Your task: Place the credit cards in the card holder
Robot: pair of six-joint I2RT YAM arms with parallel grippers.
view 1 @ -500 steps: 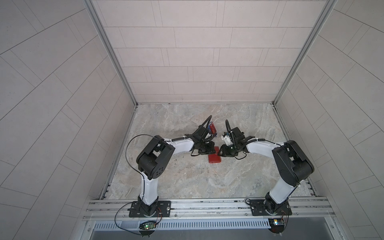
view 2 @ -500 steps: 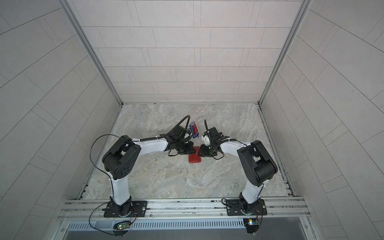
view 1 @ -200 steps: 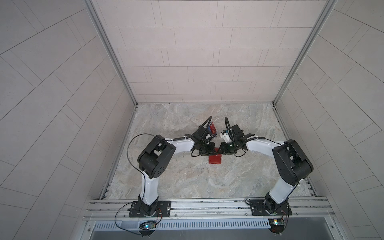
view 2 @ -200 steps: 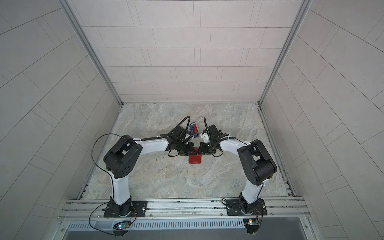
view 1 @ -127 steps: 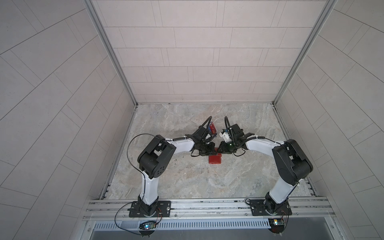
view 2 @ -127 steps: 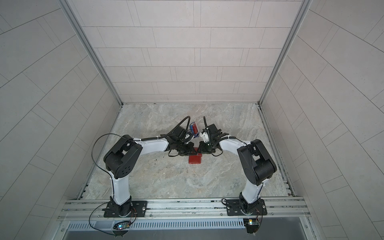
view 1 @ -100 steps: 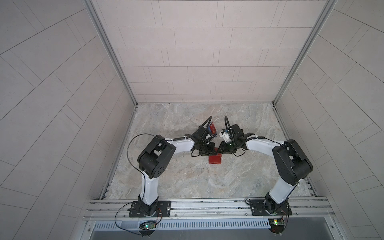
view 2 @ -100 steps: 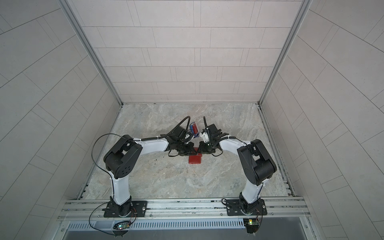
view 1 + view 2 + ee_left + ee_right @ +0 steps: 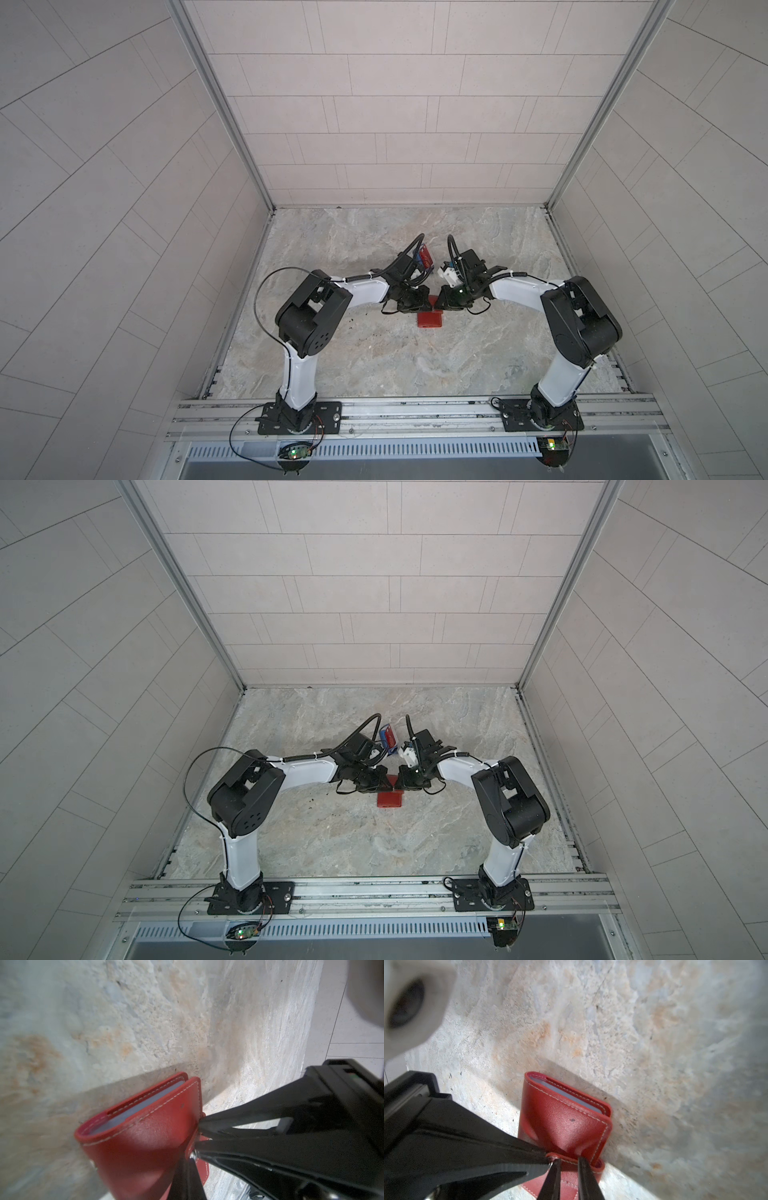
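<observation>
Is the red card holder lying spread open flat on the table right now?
No, the card holder is folded nearly shut, with pale sleeve edges showing between its covers.

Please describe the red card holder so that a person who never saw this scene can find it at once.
Look at the middle of the marble table, where the two black grippers meet. The card holder lies just in front of them, toward the robot bases. It is the only flat red leather thing with white stitching.

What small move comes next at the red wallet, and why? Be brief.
Probably close the right tool firmly on the red wallet at its cover edge, to lift it open. Its fingers straddle that puckered edge, the wallet lies folded, and the shut left tool rests at the snap tab.
</observation>
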